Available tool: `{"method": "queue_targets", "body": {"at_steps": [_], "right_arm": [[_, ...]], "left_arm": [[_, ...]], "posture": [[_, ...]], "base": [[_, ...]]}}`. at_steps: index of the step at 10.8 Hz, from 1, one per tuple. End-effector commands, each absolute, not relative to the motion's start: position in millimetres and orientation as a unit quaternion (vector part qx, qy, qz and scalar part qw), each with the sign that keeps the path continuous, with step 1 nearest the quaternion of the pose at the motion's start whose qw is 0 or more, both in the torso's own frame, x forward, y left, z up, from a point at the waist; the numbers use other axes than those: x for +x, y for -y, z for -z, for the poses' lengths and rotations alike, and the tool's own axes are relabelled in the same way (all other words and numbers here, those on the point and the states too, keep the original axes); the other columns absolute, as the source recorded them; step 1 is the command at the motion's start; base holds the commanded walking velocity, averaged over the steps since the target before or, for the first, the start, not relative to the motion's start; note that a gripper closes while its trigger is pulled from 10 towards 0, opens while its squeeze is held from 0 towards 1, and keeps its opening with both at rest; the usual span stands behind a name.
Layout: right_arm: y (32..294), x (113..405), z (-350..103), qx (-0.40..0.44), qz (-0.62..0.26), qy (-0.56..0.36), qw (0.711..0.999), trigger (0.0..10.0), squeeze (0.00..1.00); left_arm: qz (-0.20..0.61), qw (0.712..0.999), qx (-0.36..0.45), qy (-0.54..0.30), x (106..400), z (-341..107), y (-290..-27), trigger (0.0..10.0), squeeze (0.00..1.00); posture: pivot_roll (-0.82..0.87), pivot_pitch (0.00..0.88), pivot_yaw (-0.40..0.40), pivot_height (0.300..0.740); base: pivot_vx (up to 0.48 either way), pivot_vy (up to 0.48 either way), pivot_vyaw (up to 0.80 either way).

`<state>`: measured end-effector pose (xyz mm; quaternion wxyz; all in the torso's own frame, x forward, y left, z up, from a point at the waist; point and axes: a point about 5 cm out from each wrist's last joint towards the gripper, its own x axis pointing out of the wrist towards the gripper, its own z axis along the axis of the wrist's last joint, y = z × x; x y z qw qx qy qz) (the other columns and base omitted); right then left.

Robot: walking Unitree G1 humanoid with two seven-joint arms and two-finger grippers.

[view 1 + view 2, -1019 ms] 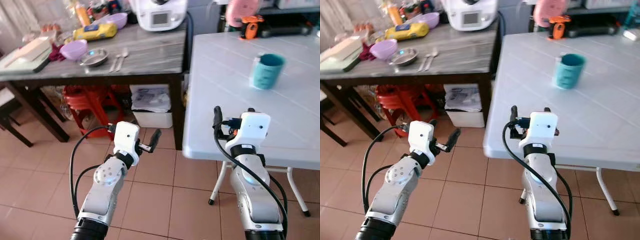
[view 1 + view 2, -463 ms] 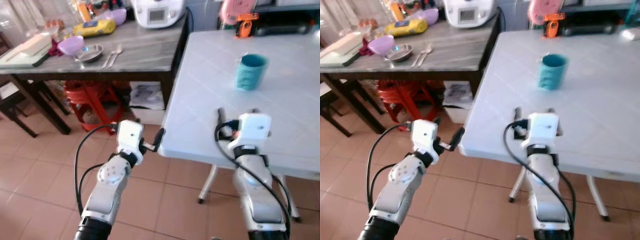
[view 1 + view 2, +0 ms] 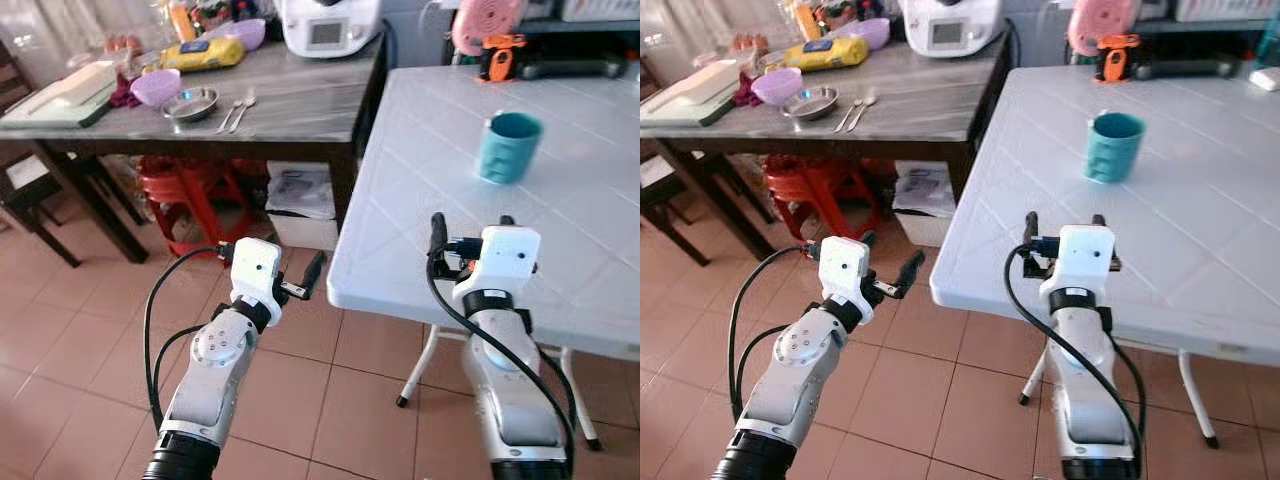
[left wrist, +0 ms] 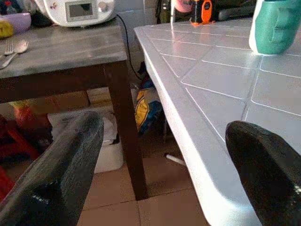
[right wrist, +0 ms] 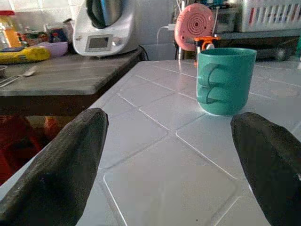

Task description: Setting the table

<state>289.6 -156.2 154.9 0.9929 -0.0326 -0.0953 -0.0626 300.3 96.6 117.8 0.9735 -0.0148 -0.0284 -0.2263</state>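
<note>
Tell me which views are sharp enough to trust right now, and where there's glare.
Both eye views are sharp, with sheen on the white table. Right wrist view shows the teal mug crisp, fingers soft. Left wrist view is slightly soft.

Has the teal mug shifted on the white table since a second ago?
No. The teal mug keeps its place on the white table, beside the same tile seams; only the camera view has swung.
</note>
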Motion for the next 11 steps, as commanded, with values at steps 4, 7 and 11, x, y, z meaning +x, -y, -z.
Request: {"method": "queue_targets", "body": {"at_steps": [4, 7, 11], "right_arm": [[160.8, 288.3, -159.8, -0.024, 0.085, 0.106, 0.990, 10.0, 0.00], [157.8, 289.8, -159.8, -0.016, 0.079, 0.105, 0.991, 10.0, 0.00], [157.6, 289.7, -162.0, -0.031, 0.069, 0.112, 0.991, 10.0, 0.00]], "left_arm": [[0.237, 0.971, -0.014, 0.030, 300.7, -120.3, -98.3, 10.0, 0.00], [0.243, 0.969, -0.019, 0.032, 300.9, -121.9, -96.2, 10.0, 0.00], [0.248, 0.968, -0.020, 0.028, 300.7, -120.6, -95.1, 10.0, 0.00]], "posture": [[-0.11, 0.078, 0.170, 0.740], [-0.11, 0.075, 0.170, 0.740], [-0.11, 0.079, 0.168, 0.740]], "base": [[0.000, 0.000, 0.00], [0.289, 0.000, -0.80], [0.305, 0.000, -0.12]]}}
